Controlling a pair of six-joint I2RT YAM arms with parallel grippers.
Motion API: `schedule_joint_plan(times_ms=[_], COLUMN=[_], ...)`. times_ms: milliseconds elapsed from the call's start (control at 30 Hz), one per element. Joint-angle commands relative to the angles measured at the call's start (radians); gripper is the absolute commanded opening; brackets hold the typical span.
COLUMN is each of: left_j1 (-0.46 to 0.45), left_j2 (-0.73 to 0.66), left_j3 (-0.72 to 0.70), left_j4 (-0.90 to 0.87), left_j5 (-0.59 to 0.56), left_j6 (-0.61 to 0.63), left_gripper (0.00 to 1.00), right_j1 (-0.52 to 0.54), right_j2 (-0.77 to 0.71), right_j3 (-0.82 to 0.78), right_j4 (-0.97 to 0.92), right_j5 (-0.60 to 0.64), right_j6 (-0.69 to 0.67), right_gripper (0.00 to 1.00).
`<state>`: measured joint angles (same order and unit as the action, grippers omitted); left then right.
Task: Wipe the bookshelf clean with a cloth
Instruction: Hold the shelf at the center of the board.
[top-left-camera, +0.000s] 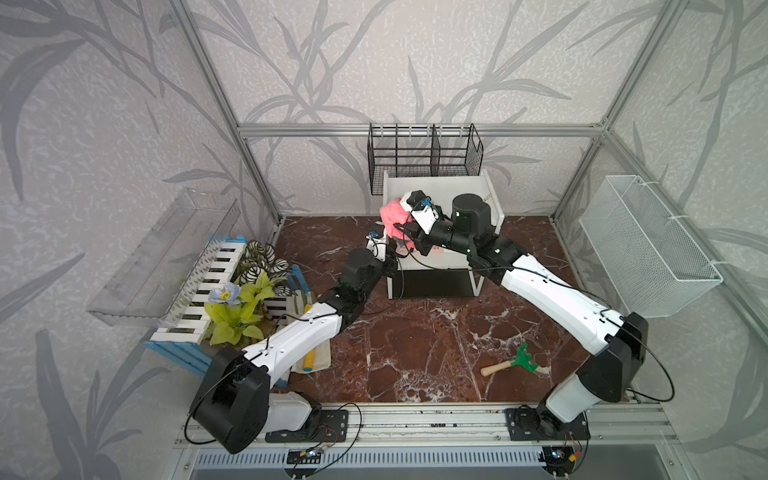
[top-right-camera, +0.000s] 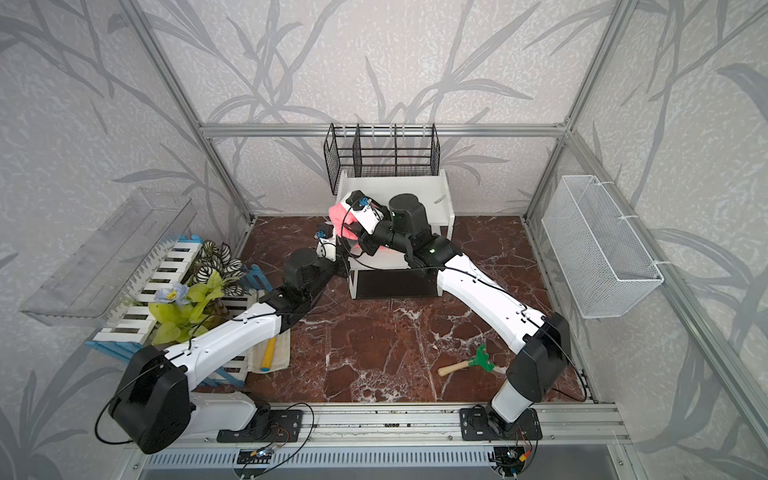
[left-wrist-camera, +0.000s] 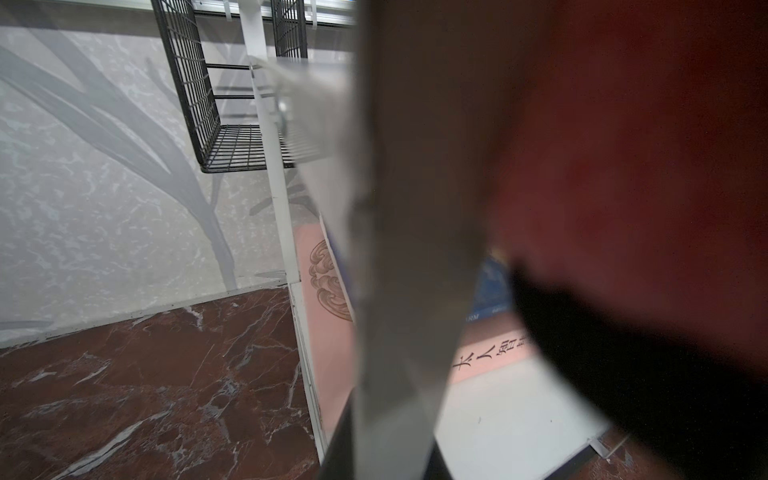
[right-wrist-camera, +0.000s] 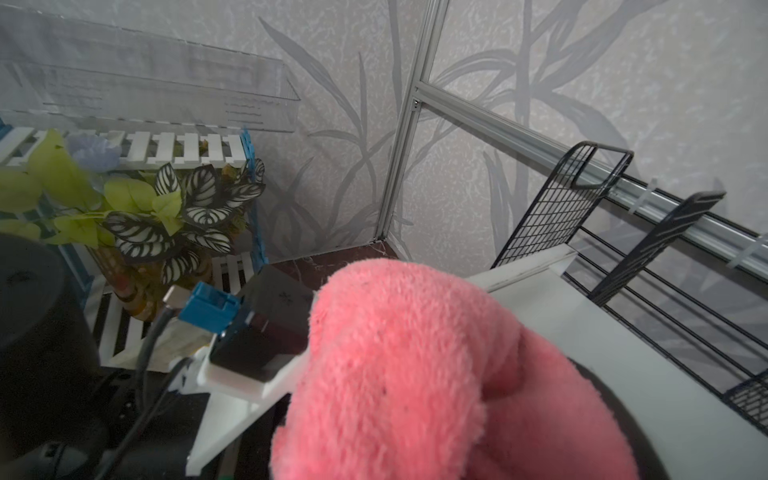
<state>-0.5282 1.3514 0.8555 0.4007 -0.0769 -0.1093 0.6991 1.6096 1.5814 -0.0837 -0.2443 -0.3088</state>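
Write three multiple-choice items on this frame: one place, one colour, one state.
1. Where is the green toy rake with wooden handle? A on the red marble tabletop; B in the white mesh basket; C on the shelf.
2. What colour is the fluffy terry cloth? A beige; B pink; C blue.
3. How does the small white three-tier bookshelf stand? A upright; B on its side; C upside down.
Key: A, the rake lies flat on the marble; B, it is pink in both top views; A, the boards are level with the black panel lowest.
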Motion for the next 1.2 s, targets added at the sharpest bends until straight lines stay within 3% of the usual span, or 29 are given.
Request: schedule_joint_plan(times_ms=[0,100,233,367,533,633,733,800,900,967,1000,1167], left_j1=[0.051,0.052,0.055,0.056,0.053,0.051,0.049,0.048,0.048,0.048,0.048,0.048], left_j2=[0.112,0.116,0.117,0.113,0.118,0.12,0.12,0.118,0.113,0.111,0.112,0.117], left_j3=[0.062,0.063,0.058,0.054,0.043,0.034,0.029,0.026,0.021,0.02,0.021,0.023], left_j4=[-0.016,-0.011,-0.005,-0.005,0.005,0.015,0.023,0.022,0.023,0.019,0.018,0.023], left_j5=[-0.027,-0.031,-0.074,-0.075,-0.053,-0.04,-0.028,-0.033,-0.054,-0.065,-0.065,-0.056], left_j6=[-0.164,-0.156,-0.157,-0.146,-0.1,-0.073,-0.061,-0.06,-0.057,-0.058,-0.059,-0.071], left_gripper=[0.0,0.0,0.0,0.0,0.0,0.0,0.0,0.0,0.0,0.0,0.0,0.0], right_j1=[-0.043,-0.157,-0.233,-0.193,-0.091,-0.092,-0.102,-0.146,-0.221,-0.236,-0.236,-0.162], right_j2=[-0.094,-0.216,-0.295,-0.202,0.038,0.225,0.392,0.434,0.337,0.202,0.161,0.171], right_j3=[-0.127,-0.255,-0.315,-0.229,0.02,0.264,0.513,0.58,0.47,0.264,0.214,0.225], right_j4=[-0.124,-0.151,-0.143,-0.118,-0.044,-0.168,-0.393,-0.514,-0.506,-0.374,-0.351,-0.352], right_j5=[0.261,0.316,0.249,0.01,-0.101,-0.048,0.149,0.26,0.413,0.541,0.546,0.205], right_j6=[-0.187,-0.21,-0.188,-0.05,0.183,0.315,0.314,0.338,0.35,0.288,0.272,0.271], right_gripper=[0.0,0.0,0.0,0.0,0.0,0.0,0.0,0.0,0.0,0.0,0.0,0.0])
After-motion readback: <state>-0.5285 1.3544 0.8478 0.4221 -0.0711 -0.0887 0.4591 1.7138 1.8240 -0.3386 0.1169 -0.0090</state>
